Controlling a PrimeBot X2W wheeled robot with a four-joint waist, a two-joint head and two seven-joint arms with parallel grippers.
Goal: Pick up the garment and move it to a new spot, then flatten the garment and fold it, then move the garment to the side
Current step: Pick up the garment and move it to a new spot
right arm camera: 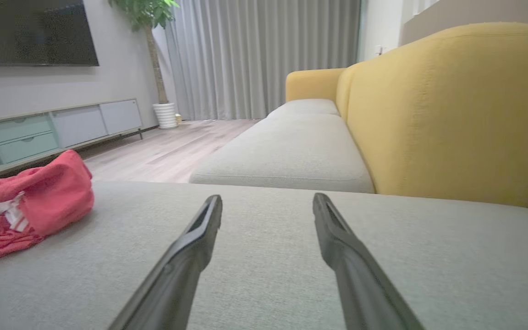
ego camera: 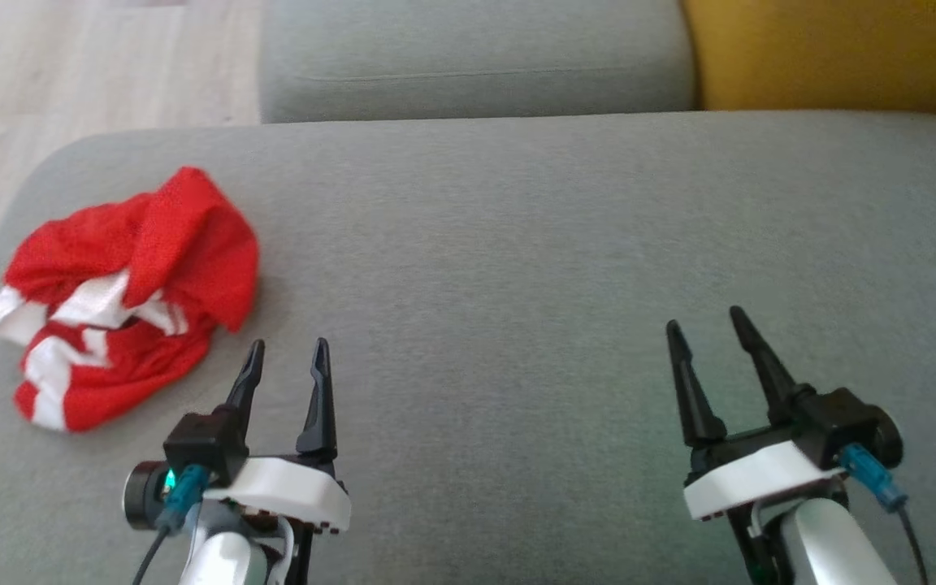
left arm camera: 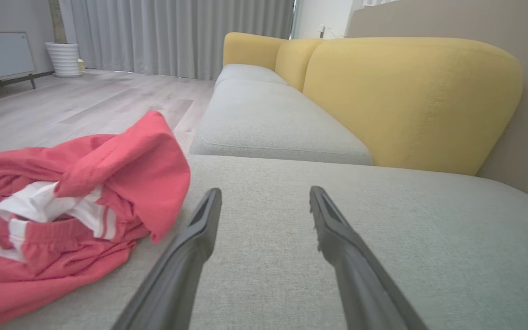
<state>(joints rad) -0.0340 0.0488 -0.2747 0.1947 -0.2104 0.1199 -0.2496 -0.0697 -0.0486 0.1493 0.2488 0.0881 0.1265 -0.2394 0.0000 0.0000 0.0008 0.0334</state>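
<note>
The left pincer point(ego camera: 288, 345) stands released, its two dark fingers spread with nothing between them, well above the near part of the grey cushion point(ego camera: 517, 244). The right pincer point(ego camera: 703, 318) is also released and holds nothing. It hovers towards the cushion's near right side, well apart from the left one.

Just beside the left pincer's outer finger lies the one garment point(ego camera: 184, 244), a crumpled heap of red mesh cloth with white stripes. It rests on the cushion close to its left edge, and one white hem reaches almost to that edge. The left wrist view shows a thin strip of grey between the left pincer point(left arm camera: 265, 192) and the garment point(left arm camera: 131, 160), with a red waistband showing in the folds. From the right pincer point(right arm camera: 266, 198) the garment point(right arm camera: 57, 192) sits far off to the side.

The head view shows pale wooden floor point(ego camera: 102, 73) past the cushion's far left corner, and a yellow backrest point(ego camera: 825, 49) at the far right. Both wrist views add two more grey seat cushions beyond, grey curtains point(left arm camera: 177, 36) and one white ribbed planter point(left arm camera: 64, 58). The right wrist view alone gives a dark wall screen point(right arm camera: 30, 32), the plant's green leaves point(right arm camera: 142, 9) and the drawers of a low cabinet point(right arm camera: 53, 130).
</note>
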